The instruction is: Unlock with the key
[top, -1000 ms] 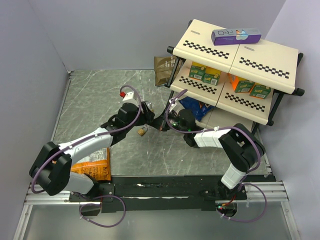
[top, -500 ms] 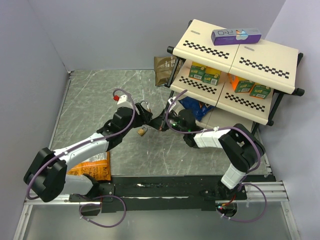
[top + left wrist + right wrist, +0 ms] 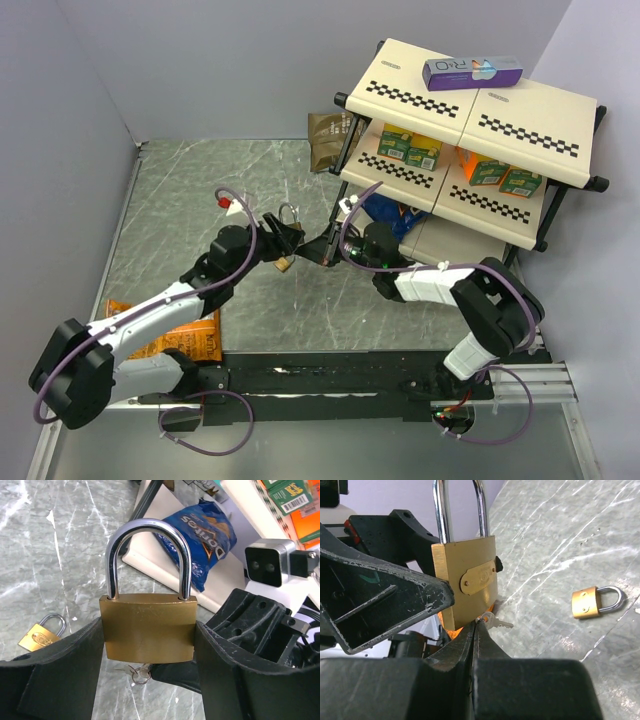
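Brass, with its silver shackle pointing up, the large padlock (image 3: 145,620) is clamped by its sides between the spread fingers of the left hand (image 3: 149,640), above the desk (image 3: 560,540). The tiny key (image 3: 495,623) is pinched at the tips of the right hand (image 3: 476,630), whose fingers are pressed together just under the padlock's bottom. A smaller padlock (image 3: 592,601) is seen lying on the desk nearby.

key (image 3: 136,672) beneath padlock (image 3: 147,628); smaller padlock (image 3: 42,635) on table (image 3: 40,555)
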`<action>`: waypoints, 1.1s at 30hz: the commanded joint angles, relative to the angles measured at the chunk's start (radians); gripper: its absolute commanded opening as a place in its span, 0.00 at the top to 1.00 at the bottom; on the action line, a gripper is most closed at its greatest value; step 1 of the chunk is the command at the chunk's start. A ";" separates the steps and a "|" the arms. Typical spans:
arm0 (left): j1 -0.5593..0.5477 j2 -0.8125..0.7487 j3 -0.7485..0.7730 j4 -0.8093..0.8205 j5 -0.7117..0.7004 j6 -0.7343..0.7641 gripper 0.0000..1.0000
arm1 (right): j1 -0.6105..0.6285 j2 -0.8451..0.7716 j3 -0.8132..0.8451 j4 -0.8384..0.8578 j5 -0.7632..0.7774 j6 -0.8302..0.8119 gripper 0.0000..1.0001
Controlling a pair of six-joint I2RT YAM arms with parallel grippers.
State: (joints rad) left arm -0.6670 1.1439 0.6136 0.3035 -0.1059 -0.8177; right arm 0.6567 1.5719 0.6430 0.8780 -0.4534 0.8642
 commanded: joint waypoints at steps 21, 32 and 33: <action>-0.072 -0.070 0.040 -0.150 0.177 -0.058 0.99 | -0.049 -0.107 0.017 0.085 0.225 -0.028 0.97; -0.069 0.037 0.184 -0.196 0.022 -0.028 0.99 | -0.019 -0.148 -0.101 0.041 0.194 -0.065 0.63; -0.068 0.046 0.201 -0.195 0.017 -0.018 0.99 | -0.014 -0.156 -0.111 0.039 0.196 -0.068 0.62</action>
State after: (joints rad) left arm -0.7090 1.1664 0.7254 0.1062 -0.1196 -0.8562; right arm 0.6453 1.4815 0.5537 0.8349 -0.3511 0.8207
